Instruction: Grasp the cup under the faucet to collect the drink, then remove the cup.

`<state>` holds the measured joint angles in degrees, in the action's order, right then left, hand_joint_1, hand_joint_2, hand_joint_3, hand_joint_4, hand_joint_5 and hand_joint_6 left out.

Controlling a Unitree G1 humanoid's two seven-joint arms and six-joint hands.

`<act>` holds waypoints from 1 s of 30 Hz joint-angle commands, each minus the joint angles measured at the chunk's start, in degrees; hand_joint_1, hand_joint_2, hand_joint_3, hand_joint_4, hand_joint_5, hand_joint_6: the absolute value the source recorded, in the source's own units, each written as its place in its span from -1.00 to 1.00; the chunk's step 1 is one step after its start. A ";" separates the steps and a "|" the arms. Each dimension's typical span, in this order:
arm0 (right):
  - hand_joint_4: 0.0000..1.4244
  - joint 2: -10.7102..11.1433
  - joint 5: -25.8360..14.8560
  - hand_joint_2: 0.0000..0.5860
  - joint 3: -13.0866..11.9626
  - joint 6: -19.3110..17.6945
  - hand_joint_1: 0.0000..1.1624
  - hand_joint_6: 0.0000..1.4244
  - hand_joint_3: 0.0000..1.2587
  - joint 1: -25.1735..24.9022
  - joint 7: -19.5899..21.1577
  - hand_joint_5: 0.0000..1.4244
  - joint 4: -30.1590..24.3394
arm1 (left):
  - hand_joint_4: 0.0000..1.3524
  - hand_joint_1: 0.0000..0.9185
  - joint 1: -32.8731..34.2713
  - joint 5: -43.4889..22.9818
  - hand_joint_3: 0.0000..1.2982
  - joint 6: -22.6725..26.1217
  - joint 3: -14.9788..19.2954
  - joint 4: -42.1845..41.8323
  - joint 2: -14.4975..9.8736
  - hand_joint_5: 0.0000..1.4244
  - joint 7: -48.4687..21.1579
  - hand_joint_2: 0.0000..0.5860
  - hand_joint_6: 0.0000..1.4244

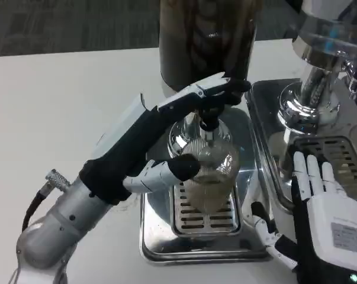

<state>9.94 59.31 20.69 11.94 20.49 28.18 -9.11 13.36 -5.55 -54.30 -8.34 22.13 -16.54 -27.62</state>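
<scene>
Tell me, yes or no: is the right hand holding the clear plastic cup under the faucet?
No. The right hand is held flat and open beside the drip tray; the left hand holds the clear plastic cup.

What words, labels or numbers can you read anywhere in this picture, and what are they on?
No text can be read.
A white label on the back of the right hand carries small print and a square code: too blurred to read.
The drink dispenser, clear cup and drip tray show no lettering.
</scene>
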 commanded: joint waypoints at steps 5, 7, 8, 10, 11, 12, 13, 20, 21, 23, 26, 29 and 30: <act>-1.00 0.24 -0.57 0.28 -0.05 -0.54 -0.41 -0.80 -1.00 -0.53 0.53 -1.00 0.91 | -0.80 -1.00 -1.46 7.75 -0.59 -3.82 -0.26 -1.88 -1.67 -0.63 1.22 -0.61 -0.71; -1.00 0.15 -0.57 0.28 0.04 -0.59 -0.41 -0.80 -1.00 -0.54 0.68 -1.00 1.03 | -0.80 -1.00 -1.61 11.35 -0.59 -5.38 0.20 -2.42 -2.43 -0.63 2.66 -0.60 -0.70; -1.00 0.13 -0.56 0.28 0.06 -0.61 -0.41 -0.80 -1.00 -0.55 0.71 -1.00 1.07 | -0.79 -1.00 -1.62 13.32 -0.58 -6.11 0.38 -2.70 -2.82 -0.63 3.44 -0.59 -0.70; -1.00 0.15 -0.60 0.28 0.03 -0.70 -0.41 -0.80 -1.00 -0.63 0.71 -1.00 1.15 | -0.79 -1.00 -1.56 16.44 -0.57 -6.98 0.42 -2.91 -3.42 -0.63 5.23 -0.59 -0.70; -1.00 0.15 -0.61 0.28 0.02 -0.73 -0.41 -0.80 -1.00 -0.69 0.70 -1.00 1.20 | -0.79 -1.00 -1.59 17.60 -0.57 -7.18 0.41 -2.92 -3.62 -0.63 6.04 -0.59 -0.70; -1.00 0.11 -0.65 0.28 0.01 -0.77 -0.41 -0.80 -1.00 -0.75 0.73 -1.00 1.29 | -0.79 -1.00 -1.72 18.76 -0.57 -7.32 0.52 -3.01 -3.82 -0.63 6.86 -0.58 -0.70; -1.00 0.09 -0.68 0.28 -0.02 -0.82 -0.41 -0.80 -1.00 -0.79 0.75 -1.00 1.36 | -0.80 -1.00 -1.89 19.91 -0.57 -7.50 0.71 -3.18 -3.97 -0.63 7.70 -0.58 -0.70; -1.00 -0.10 -1.13 0.28 -0.09 -1.39 -0.41 -0.80 -1.00 -1.24 1.04 -1.00 2.10 | -0.80 -1.00 -2.24 26.88 -0.56 -9.00 1.00 -4.80 -5.32 -0.64 12.99 -0.55 -0.71; -1.00 -0.11 -1.24 0.28 -0.09 -1.46 -0.41 -0.80 -1.00 -1.28 1.07 -1.00 2.13 | -0.80 -1.00 -2.35 28.02 -0.56 -9.13 0.89 -5.18 -5.49 -0.64 13.74 -0.54 -0.71; -1.00 -0.15 -1.44 0.28 -0.09 -1.58 -0.41 -0.80 -1.00 -1.33 1.09 -1.00 2.16 | -0.80 -1.00 -2.51 29.30 -0.55 -9.08 0.57 -5.53 -5.75 -0.64 14.89 -0.54 -0.71; -1.00 0.04 -2.69 0.27 -0.37 -2.65 -0.40 -0.78 -1.00 -1.32 0.80 -1.00 1.97 | -0.80 -1.00 -2.47 30.42 -0.55 -9.12 0.08 -5.67 -6.23 -0.64 16.41 -0.53 -0.71; -1.00 0.56 -5.61 0.17 -1.09 -5.33 -0.39 -0.77 -1.00 -1.28 0.55 -1.00 1.47 | -0.80 -1.00 -2.34 30.98 -0.54 -9.03 -0.38 -5.80 -6.73 -0.64 17.63 -0.53 -0.73; -1.00 0.72 -6.57 0.15 -1.31 -6.17 -0.39 -0.77 -1.00 -1.31 0.38 -1.00 1.31 | -0.80 -1.00 -2.30 31.08 -0.53 -8.95 -0.51 -5.83 -6.86 -0.64 17.91 -0.52 -0.73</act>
<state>9.88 55.21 20.34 8.31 19.33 28.21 -7.18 11.80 23.13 -61.90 -7.23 16.93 -22.29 -9.30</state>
